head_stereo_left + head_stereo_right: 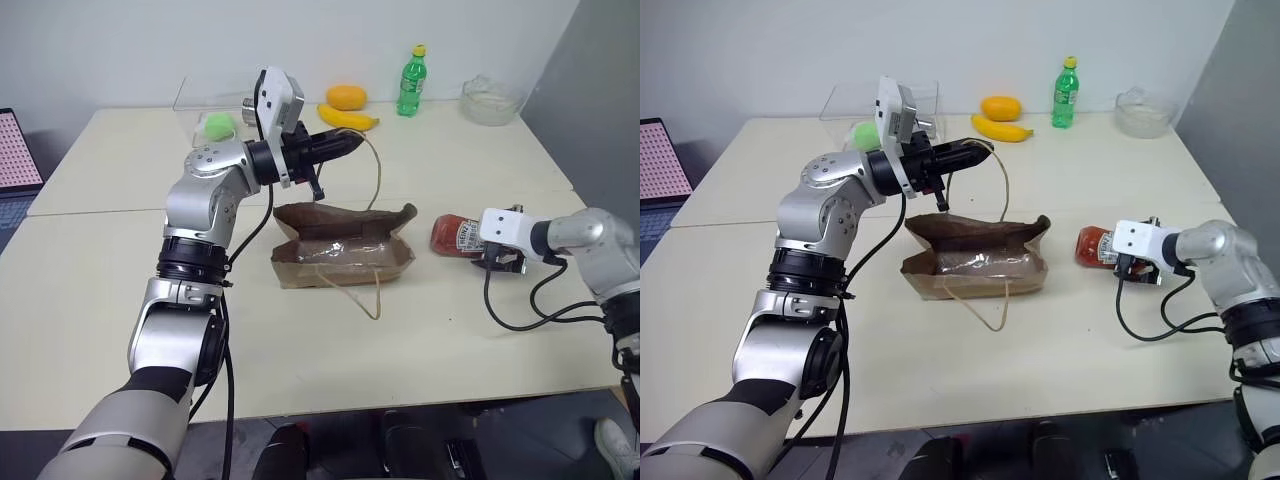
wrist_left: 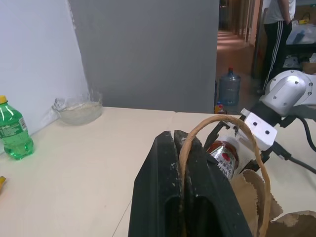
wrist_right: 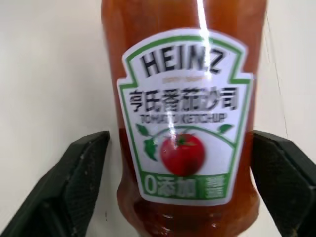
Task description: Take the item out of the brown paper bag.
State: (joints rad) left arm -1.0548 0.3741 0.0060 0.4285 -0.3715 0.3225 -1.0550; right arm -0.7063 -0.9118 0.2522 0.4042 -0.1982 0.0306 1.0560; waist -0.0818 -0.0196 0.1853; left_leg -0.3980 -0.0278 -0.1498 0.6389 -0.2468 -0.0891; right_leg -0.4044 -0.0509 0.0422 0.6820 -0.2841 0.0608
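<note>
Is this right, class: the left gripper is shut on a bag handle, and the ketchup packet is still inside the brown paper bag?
One part is wrong. The ketchup packet lies out on the table, beside the brown paper bag, between the open fingers of the right gripper; the left eye view shows this. The left gripper is indeed shut on a bag handle.

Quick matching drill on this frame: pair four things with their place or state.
1 ketchup packet
2 paper bag
3 left gripper
4 green bottle

a standing at the table's far edge
b shut on a cord handle
c lying on the table between open right gripper fingers
d standing open at mid table

Pairs: 1-c, 2-d, 3-b, 4-a
</note>
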